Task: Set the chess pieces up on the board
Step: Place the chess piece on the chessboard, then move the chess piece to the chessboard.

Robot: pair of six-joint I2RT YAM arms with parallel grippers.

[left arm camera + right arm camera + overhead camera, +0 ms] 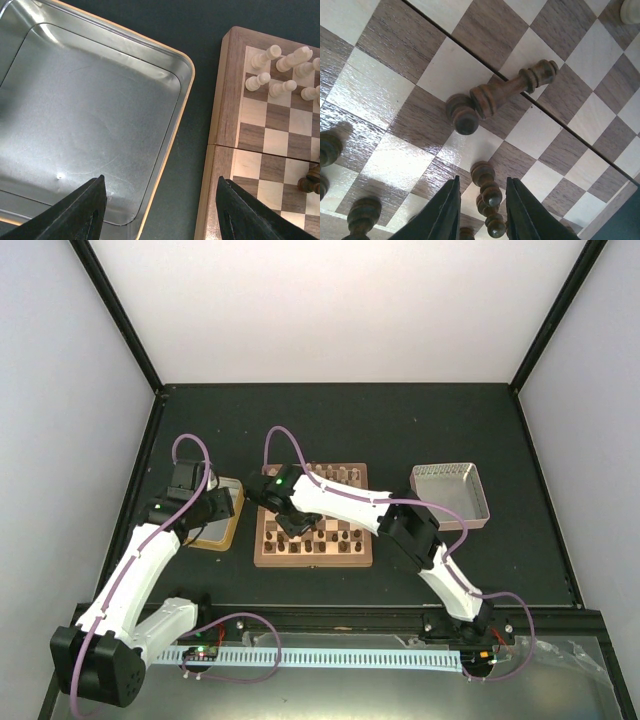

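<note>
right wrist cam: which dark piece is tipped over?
The dark piece lying across the board's centre seam. Its neighbours stand upright.
</note>
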